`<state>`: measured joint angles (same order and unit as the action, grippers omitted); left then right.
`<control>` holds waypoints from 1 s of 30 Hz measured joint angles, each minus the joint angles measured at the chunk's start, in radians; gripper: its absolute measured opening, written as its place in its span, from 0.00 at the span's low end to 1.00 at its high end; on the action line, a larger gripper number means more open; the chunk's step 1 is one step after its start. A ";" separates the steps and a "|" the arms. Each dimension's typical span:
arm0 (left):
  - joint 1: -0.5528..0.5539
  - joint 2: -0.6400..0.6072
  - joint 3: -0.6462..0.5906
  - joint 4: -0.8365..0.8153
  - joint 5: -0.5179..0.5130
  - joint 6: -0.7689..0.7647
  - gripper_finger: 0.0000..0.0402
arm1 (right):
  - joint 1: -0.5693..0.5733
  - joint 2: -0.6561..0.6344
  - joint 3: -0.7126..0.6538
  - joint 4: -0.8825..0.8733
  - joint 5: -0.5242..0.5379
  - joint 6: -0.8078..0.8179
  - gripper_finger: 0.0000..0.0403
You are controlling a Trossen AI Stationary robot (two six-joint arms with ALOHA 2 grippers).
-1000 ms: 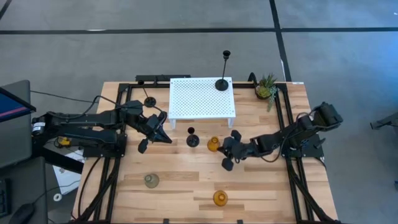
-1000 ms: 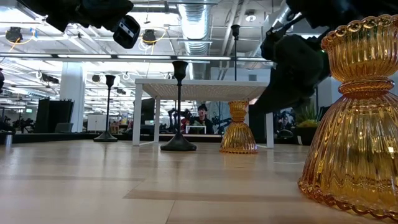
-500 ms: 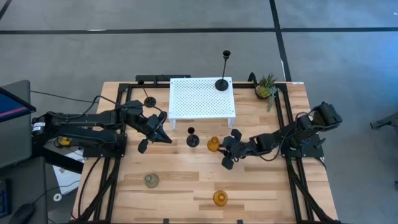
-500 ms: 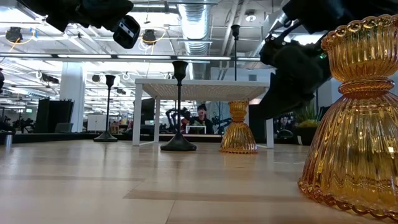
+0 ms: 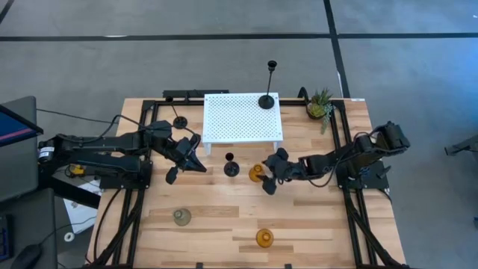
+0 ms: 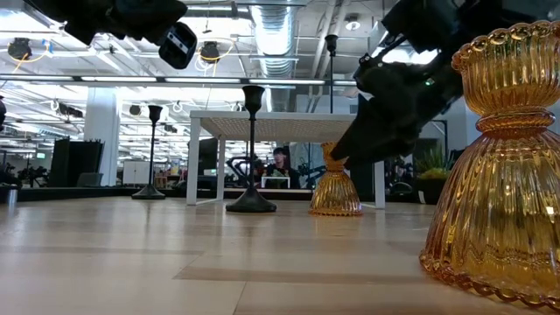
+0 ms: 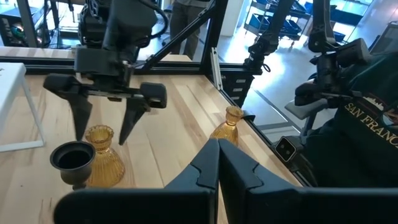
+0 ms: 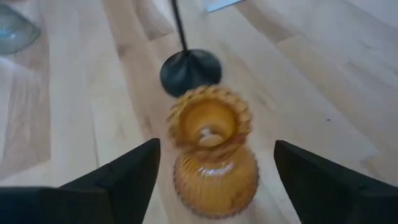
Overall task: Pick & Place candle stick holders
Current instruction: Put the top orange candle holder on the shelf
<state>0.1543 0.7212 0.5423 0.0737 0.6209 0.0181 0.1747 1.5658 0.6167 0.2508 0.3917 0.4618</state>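
An amber glass candle stick holder (image 8: 211, 155) stands upright on its base on the table, close to a black holder (image 5: 230, 168). My right gripper (image 5: 266, 173) is open at this amber holder, one finger on either side and apart from the glass. My left gripper (image 5: 196, 163) hangs shut and empty above the table, left of the white stand (image 5: 240, 119). A tall black holder (image 5: 267, 99) stands on that stand, and another black one (image 5: 180, 120) on the table to its left. A grey-green holder (image 5: 181, 217) and a second amber one (image 5: 264, 238) stand near the front edge.
A small potted plant (image 5: 320, 104) sits at the far right corner. Black frame rails (image 5: 138, 202) run along the table's left and right sides. Bare wood lies between the two front holders and the middle group.
My right gripper has moved toward the table's left and a little toward its far edge, up to the amber holder beside the black one. The holders have stayed in place.
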 joint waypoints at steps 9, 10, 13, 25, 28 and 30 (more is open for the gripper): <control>0.000 0.000 0.000 -0.010 0.000 0.000 0.01 | -0.052 0.082 0.006 0.144 -0.121 -0.004 0.79; 0.000 0.000 0.000 -0.012 0.000 0.000 0.01 | -0.055 0.107 0.014 0.158 -0.145 -0.017 0.79; 0.000 0.000 0.000 -0.015 0.000 0.000 0.01 | -0.060 0.178 0.047 0.145 -0.165 -0.039 0.79; 0.000 0.000 0.000 -0.033 0.000 0.000 0.01 | -0.067 0.205 0.097 0.101 -0.210 -0.053 0.76; 0.000 0.000 0.000 -0.033 0.000 0.000 0.01 | -0.068 0.174 0.097 0.071 -0.209 -0.054 0.72; 0.000 0.000 0.000 -0.035 0.000 0.000 0.01 | -0.067 0.153 0.097 0.065 -0.208 -0.053 0.67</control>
<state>0.1544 0.7212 0.5423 0.0384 0.6209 0.0185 0.1074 1.7192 0.7136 0.3153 0.1832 0.4083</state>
